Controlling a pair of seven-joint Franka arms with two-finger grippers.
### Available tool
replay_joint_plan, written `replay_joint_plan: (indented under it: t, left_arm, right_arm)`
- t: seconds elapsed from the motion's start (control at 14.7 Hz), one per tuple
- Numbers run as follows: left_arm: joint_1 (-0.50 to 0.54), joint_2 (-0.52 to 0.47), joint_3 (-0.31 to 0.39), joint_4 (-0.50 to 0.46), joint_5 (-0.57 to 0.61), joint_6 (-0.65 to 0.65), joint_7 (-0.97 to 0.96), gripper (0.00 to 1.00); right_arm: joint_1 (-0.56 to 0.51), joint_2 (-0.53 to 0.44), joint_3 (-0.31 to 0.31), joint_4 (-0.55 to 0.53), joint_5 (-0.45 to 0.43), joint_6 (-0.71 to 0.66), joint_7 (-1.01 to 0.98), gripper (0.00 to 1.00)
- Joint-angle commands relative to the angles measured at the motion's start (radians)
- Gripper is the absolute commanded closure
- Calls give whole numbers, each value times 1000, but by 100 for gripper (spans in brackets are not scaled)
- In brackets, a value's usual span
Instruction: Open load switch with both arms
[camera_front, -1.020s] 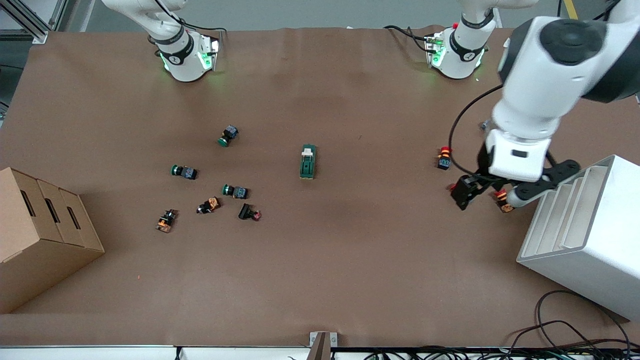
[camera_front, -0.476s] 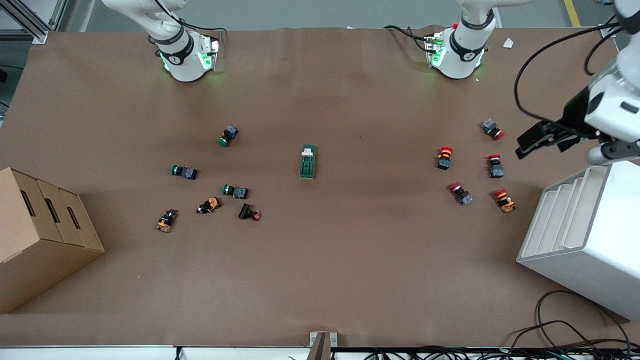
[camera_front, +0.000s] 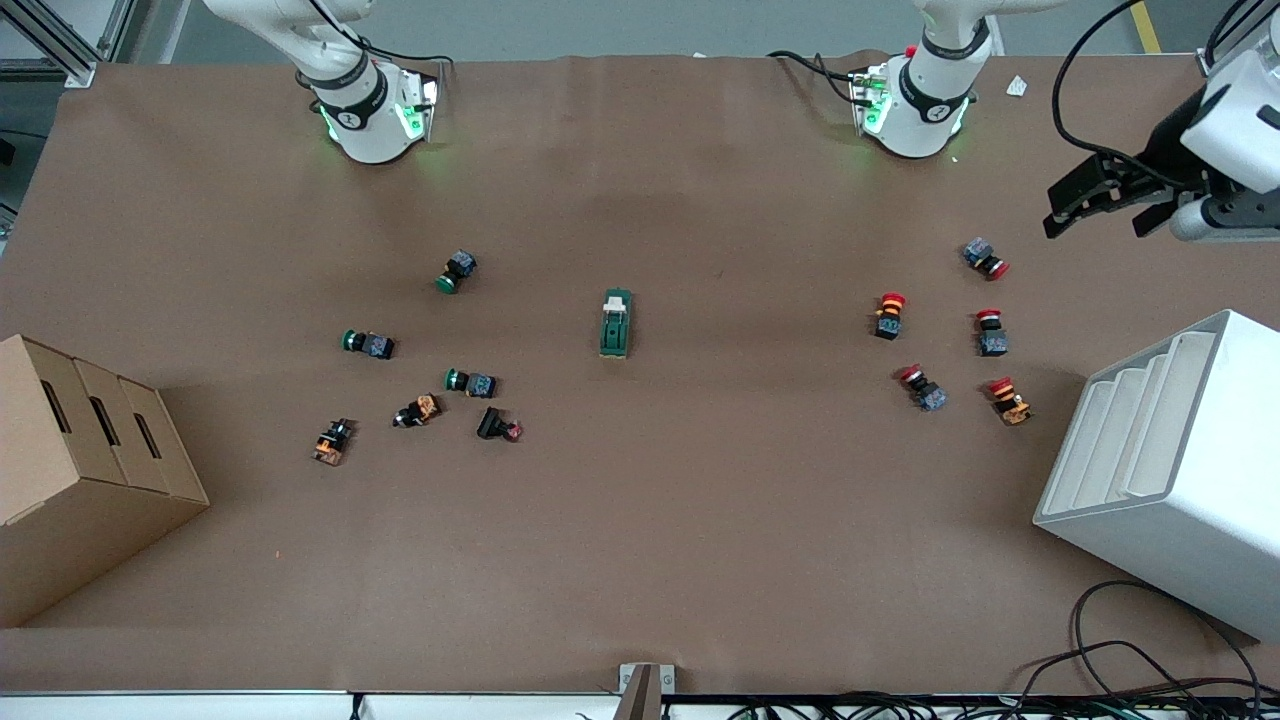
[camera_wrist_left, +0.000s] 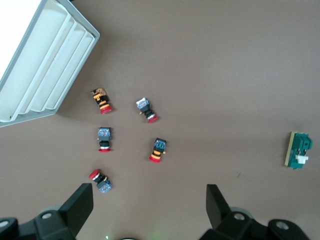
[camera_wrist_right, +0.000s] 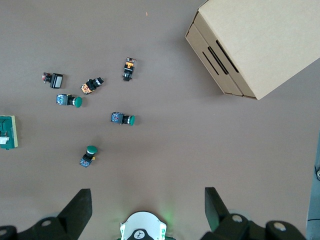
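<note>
the load switch (camera_front: 616, 323) lies flat on the brown table (camera_front: 700, 520) about midway between the two arms' ends, its cream toggle at the end that points to the robots' bases, with nothing touching it; it also shows at the edge of the left wrist view (camera_wrist_left: 299, 150) and of the right wrist view (camera_wrist_right: 7, 132). seen from the switch in the front view, a loose group of green-capped and orange push buttons (camera_front: 468, 382) lies between eight and ten o'clock, toward the right arm's end, and a cluster of five red-capped push buttons (camera_front: 889, 313) sits around three o'clock, toward the left arm's end. a cardboard box (camera_front: 70, 470) stands at the table edge past the green-capped group, and a white slotted rack (camera_front: 1170, 470) past the red-capped ones, at roughly four o'clock. the left gripper (camera_front: 1098, 199) hangs in the air over the table at the left arm's end, at about two o'clock from the switch, its fingers (camera_wrist_left: 80, 207) spread wide with nothing between them. the right gripper (camera_wrist_right: 145, 210) is out of the front view; its wrist camera shows it high over its own base, fingers (camera_wrist_right: 77, 210) apart and empty.
</note>
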Motion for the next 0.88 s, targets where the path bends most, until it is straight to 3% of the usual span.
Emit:
replay_joint_plan:
  t: [0.0, 0.27, 0.54, 0.82]
  left_arm:
    - [-97, -57, 72, -55, 71, 6, 44, 0]
    - [-117, -77, 95, -84, 77, 26, 87, 0]
    - [-120, -94, 100, -106, 70, 37, 89, 0]
    - [-106, -84, 101, -78, 41, 37, 89, 0]
  right_arm:
    - [-3, -3, 18, -15, 5, 8, 2, 0]
    - [-2, -29, 14, -139, 14, 65, 4, 0]
    - [1, -150, 18, -311, 4, 172, 9, 0]
    - [3, -173, 57, -331, -13, 179, 74, 0]
